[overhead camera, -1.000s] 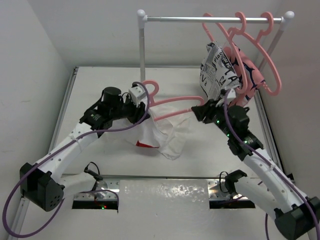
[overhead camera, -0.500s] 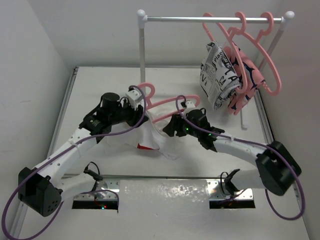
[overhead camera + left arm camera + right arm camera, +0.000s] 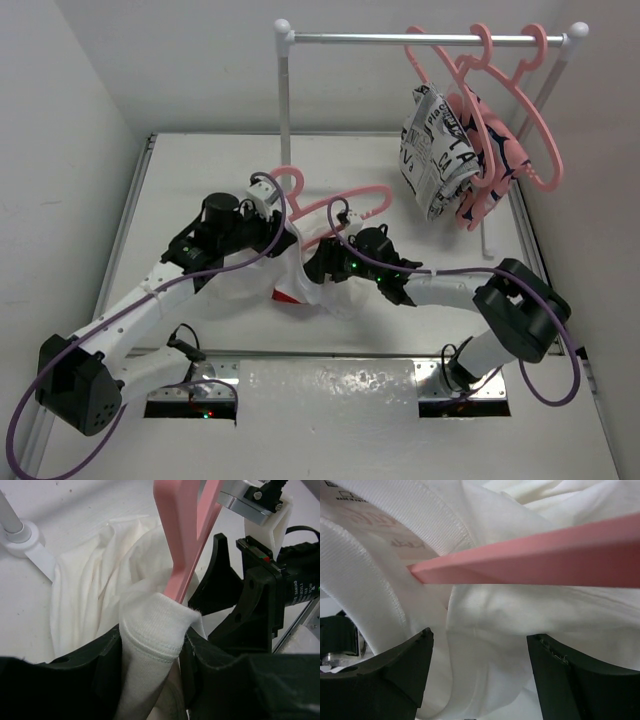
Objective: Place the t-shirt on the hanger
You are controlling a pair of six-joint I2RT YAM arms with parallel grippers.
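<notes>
Left end effector (image 3: 151, 652) tight on t-shirt (image 3: 87, 597)

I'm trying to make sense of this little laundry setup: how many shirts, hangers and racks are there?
Shirts: 3, namely white shirt, newsprint shirt, pink shirt
Hangers: 3, namely table hanger and two rail hangers
Racks: 1, the rack
Total: 7
</notes>
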